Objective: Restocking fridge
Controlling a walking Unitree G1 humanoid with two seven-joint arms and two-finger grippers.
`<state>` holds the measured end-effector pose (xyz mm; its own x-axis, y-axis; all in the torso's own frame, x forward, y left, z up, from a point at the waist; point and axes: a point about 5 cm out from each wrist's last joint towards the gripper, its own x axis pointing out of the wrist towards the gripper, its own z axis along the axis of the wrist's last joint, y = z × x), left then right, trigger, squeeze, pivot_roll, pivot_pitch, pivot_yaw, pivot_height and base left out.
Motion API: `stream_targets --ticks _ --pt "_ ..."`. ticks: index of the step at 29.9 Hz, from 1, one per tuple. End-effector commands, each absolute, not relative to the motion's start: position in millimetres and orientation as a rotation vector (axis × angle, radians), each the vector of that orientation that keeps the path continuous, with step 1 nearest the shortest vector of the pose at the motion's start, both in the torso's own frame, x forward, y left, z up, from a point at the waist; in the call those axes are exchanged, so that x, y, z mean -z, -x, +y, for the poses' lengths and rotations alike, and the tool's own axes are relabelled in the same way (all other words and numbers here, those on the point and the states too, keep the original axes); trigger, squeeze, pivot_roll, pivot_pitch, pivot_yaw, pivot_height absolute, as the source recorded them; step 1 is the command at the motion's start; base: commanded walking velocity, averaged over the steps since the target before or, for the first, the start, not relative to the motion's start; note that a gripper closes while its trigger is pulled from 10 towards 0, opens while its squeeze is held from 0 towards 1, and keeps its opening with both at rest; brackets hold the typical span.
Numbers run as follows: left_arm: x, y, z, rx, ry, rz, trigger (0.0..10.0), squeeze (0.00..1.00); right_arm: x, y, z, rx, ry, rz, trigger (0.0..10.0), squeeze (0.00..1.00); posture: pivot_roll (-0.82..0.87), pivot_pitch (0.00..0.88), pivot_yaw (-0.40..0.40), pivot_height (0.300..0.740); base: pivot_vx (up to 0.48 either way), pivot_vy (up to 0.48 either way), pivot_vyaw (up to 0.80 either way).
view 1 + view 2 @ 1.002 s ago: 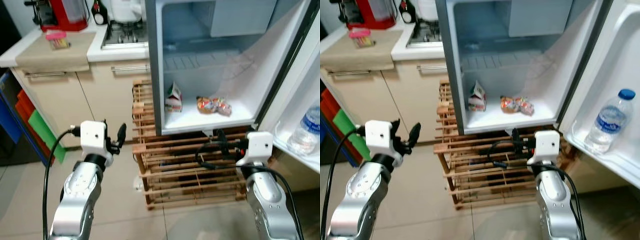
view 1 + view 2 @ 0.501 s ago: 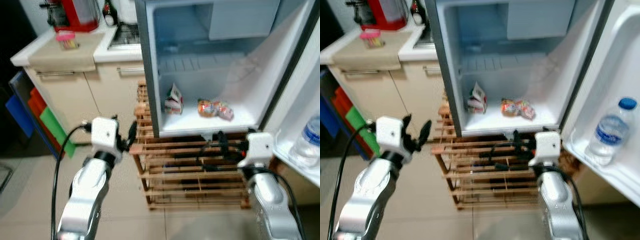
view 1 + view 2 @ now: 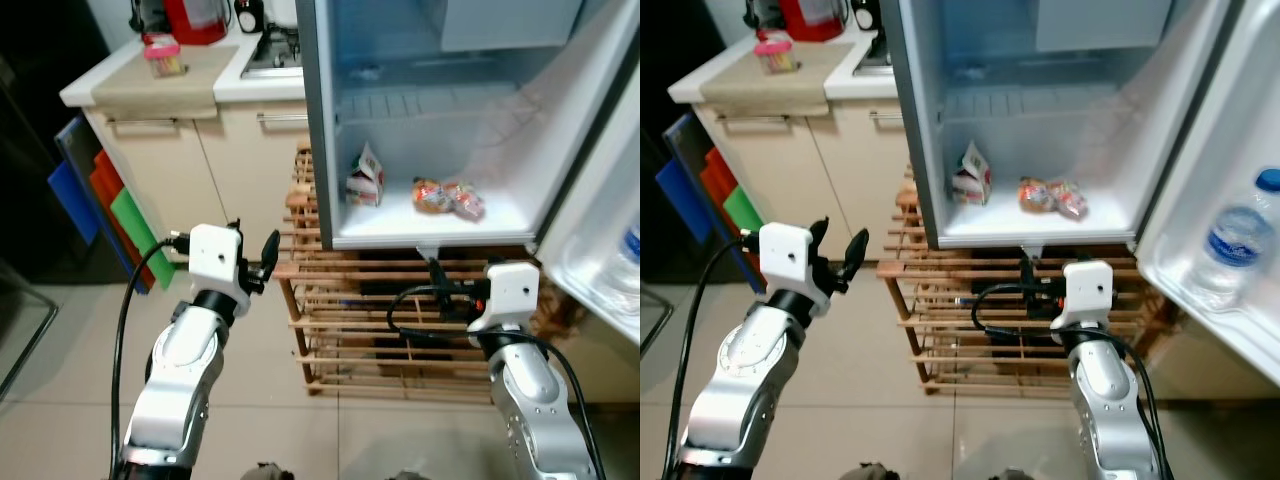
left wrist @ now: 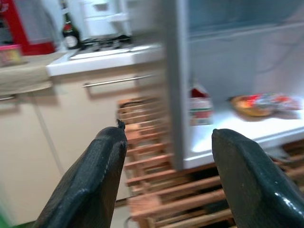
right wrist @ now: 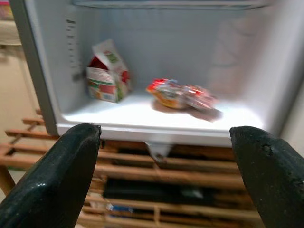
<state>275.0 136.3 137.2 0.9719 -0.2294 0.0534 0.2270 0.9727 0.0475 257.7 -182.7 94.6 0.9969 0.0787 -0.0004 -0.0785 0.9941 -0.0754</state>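
The small fridge (image 3: 322, 150) stands open on a wooden rack. On its bottom shelf sit a milk carton (image 3: 366, 177) and a red snack packet (image 3: 448, 197), which my wrist views show as carton (image 5: 105, 73) and packet (image 5: 183, 95). A water bottle (image 3: 1238, 235) stands in the door shelf at the right. My left gripper (image 3: 256, 252) is open and holds nothing, in front of the cabinet left of the fridge. Just below the fridge's front edge, my right gripper (image 3: 1025, 285) is open too, with nothing between its fingers.
The wooden slatted rack (image 3: 360, 320) under the fridge is close to both grippers. The open fridge door (image 3: 600, 220) juts out at the right. A counter (image 3: 150, 90) at the left carries a red appliance and a pink box. Coloured boards (image 3: 110, 200) lean beside it.
The camera has moved, so the fridge sits further right and more of the counter and floor on the left shows. Both grippers stay open and hold nothing.
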Motion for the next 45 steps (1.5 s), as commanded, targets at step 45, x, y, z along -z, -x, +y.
stream_targets --ticks 45 --pt "-98 -294 199 0.023 -0.056 0.199 10.0 0.00 -20 -197 -205 -0.158 0.183 0.394 10.0 0.22 -0.13 0.000 0.079 0.740 -0.005 -0.288 0.00"
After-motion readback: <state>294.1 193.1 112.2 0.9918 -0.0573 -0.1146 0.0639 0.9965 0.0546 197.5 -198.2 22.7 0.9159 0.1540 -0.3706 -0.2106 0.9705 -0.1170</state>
